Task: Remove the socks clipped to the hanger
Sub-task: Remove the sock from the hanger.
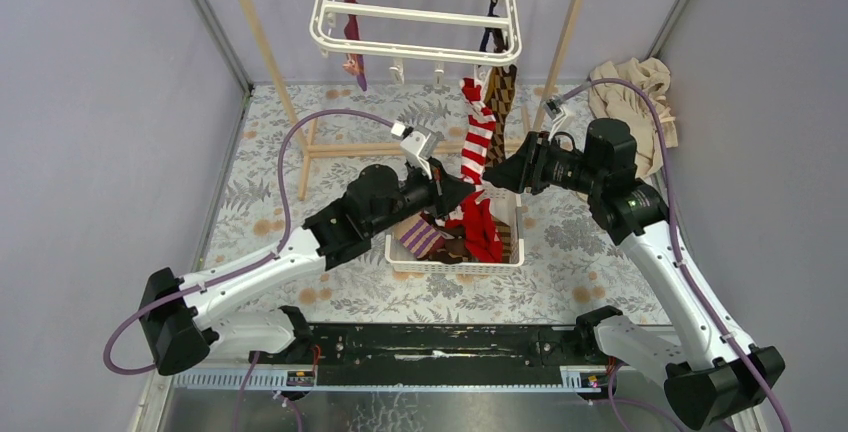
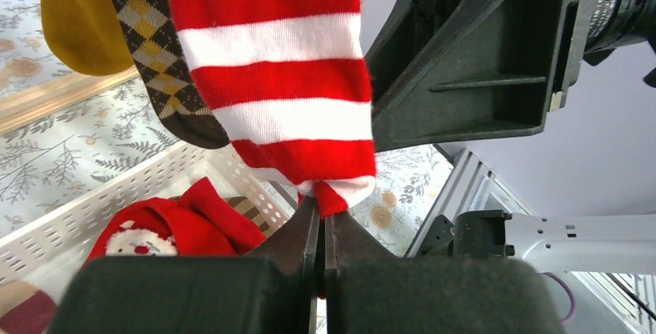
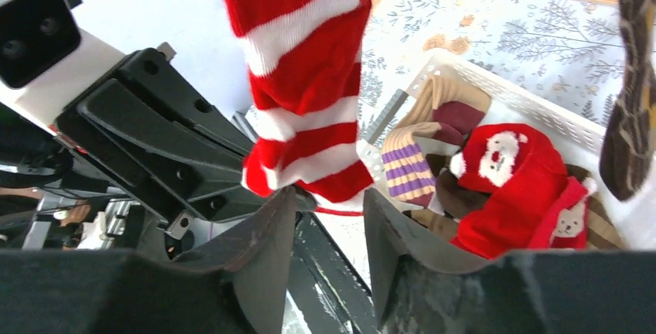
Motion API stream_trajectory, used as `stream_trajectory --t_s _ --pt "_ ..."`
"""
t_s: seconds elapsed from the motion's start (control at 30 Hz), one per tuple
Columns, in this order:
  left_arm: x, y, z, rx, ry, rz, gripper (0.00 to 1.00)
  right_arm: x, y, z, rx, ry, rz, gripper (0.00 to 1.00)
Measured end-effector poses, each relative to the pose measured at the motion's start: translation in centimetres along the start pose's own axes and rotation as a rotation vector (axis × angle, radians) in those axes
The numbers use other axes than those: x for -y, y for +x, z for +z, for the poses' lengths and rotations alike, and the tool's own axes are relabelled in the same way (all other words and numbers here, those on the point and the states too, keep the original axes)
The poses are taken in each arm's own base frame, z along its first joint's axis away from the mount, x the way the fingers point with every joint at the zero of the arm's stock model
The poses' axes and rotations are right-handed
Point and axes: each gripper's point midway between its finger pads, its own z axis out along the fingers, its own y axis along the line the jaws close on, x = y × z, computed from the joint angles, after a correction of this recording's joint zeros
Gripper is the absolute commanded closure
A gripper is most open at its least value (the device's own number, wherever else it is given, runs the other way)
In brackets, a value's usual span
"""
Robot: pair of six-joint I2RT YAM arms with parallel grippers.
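Observation:
The white hanger (image 1: pixel 415 12) hangs at the top back with socks clipped to it. A red-white striped sock (image 1: pixel 478 137) dangles from its front edge beside a brown argyle sock (image 1: pixel 500 97). My left gripper (image 1: pixel 464 193) is shut on the striped sock's lower tip (image 2: pixel 329 199), seen in the left wrist view (image 2: pixel 325 209). My right gripper (image 1: pixel 491 177) is open, its fingers either side of the same sock's lower end (image 3: pixel 309 79) in the right wrist view (image 3: pixel 330 195). A mustard sock (image 2: pixel 77 17) hangs behind the argyle one (image 2: pixel 162 63).
A white perforated basket (image 1: pixel 455 264) under the grippers holds a red Santa sock (image 3: pixel 518 179), a purple-striped sock (image 3: pixel 406 168) and others. A wooden pole frame (image 1: pixel 270 62) carries the hanger. A beige cloth (image 1: pixel 640 97) lies at the back right. A maroon sock (image 1: pixel 350 22) hangs at the hanger's left.

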Motion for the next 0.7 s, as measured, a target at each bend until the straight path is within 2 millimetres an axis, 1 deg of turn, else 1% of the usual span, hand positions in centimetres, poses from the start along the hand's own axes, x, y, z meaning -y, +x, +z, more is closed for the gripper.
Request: stream_trajectory --t_s 0.03,0.13,0.17,0.2,0.27,0.4,0.53,0.7 --pt "-0.1 0.0 -0.1 0.002 -0.006 0.004 1.0 0.3 0.0 -0.1 0.001 0.018 -0.001 0.48" --pt "-0.4 0.1 -0.3 -0.003 -0.035 0.021 1.0 0.8 -0.4 -0.4 0.021 0.067 -0.023 0.45" --pt "-0.5 0.1 -0.3 -0.005 -0.043 0.026 1.0 0.9 -0.6 -0.7 0.032 0.084 -0.031 0.42" --pt "-0.5 0.0 -0.3 -0.006 -0.051 0.03 1.0 0.8 -0.7 -1.0 0.045 0.095 -0.041 0.4" --pt "-0.6 -0.2 -0.3 0.0 -0.062 0.04 1.0 0.6 -1.3 -1.6 0.077 0.112 -0.063 0.37" --pt "-0.9 -0.7 -0.5 0.005 -0.094 0.055 1.0 -0.2 -3.1 -2.6 0.15 0.141 -0.111 0.34" --pt "-1.3 -1.0 -0.7 0.008 -0.131 0.073 1.0 -0.1 -4.9 -3.1 0.201 0.195 -0.138 0.32" --pt "-1.7 -1.6 -1.0 0.015 -0.182 0.103 1.0 0.6 -6.3 -3.5 0.222 0.275 -0.146 0.35"
